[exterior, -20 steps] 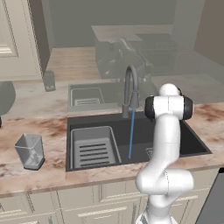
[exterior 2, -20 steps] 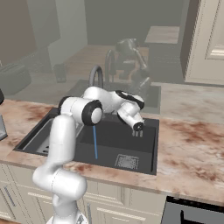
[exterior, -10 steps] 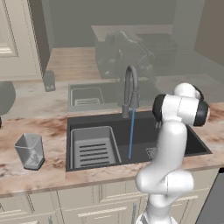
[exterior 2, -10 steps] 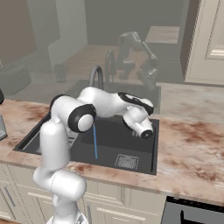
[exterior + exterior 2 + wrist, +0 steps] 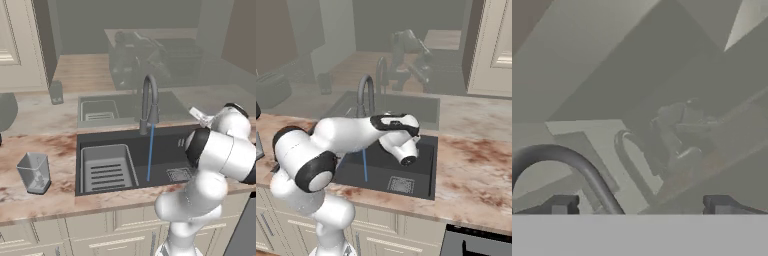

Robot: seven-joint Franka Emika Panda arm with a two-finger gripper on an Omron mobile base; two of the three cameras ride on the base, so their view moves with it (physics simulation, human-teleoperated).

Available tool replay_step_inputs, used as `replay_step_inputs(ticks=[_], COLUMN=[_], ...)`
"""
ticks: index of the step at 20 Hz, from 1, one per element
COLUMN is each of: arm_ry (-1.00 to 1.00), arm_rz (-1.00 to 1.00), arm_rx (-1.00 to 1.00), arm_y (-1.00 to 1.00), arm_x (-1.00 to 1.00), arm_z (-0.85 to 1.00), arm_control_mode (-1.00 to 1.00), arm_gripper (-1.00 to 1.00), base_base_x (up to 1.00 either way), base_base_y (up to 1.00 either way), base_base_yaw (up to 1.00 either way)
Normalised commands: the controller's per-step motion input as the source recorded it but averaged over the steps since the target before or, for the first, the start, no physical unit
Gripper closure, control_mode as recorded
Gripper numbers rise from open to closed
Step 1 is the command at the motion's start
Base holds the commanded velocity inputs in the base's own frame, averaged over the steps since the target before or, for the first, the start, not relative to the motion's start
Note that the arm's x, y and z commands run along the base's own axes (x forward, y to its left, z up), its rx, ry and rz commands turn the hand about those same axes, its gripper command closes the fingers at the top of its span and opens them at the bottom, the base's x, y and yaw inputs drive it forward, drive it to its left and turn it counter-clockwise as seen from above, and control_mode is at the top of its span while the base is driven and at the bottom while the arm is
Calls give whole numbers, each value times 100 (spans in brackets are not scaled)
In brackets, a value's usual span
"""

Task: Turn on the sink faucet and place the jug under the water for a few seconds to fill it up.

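The sink faucet (image 5: 149, 102) (image 5: 365, 94) is running: the water (image 5: 150, 153) (image 5: 364, 166) falls as a thin blue stream into the black sink (image 5: 165, 150) (image 5: 418, 172). The jug (image 5: 34, 172) stands upright on the counter left of the sink, far from the arm. My gripper (image 5: 641, 205) (image 5: 200, 116) is right of the faucet at about spout height, tilted up and back. Its fingertips (image 5: 562, 204) stand wide apart and hold nothing. The faucet's arch (image 5: 572, 162) curves past at the lower left of the hand view.
A light grey ribbed rack (image 5: 106, 169) fills the sink's left half, and a square drain grate (image 5: 400, 184) lies near the front. A small dark object (image 5: 56, 92) stands at the back of the marbled counter (image 5: 476, 165). My white forearm (image 5: 356, 134) spans the basin.
The hand has turned from pointing down into the sink to pointing up and back, and the elbow has drawn back toward the base. The water keeps running. The jug has not moved.
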Motion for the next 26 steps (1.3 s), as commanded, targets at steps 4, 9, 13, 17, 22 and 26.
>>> replay_step_inputs(ticks=[4,9,13,17,22,26], arm_ry=[-7,0,0,1,5,5], arm_rz=[-8,-8,-10,-15,-15,-12], arm_rx=[-19,-15,-15,-19,-26,-34], arm_y=[73,72,70,74,87,100], arm_x=[-85,-73,-59,-36,-37,-57], arm_z=[62,74,88,76,39,0], arm_control_mode=[-100,-100,-100,-100,-100,-100], arm_gripper=[-100,-100,-100,-100,-100,-100], base_base_x=[0,0,0,0,0,0], base_base_y=[0,0,0,0,0,0], base_base_yaw=[0,0,0,0,0,0])
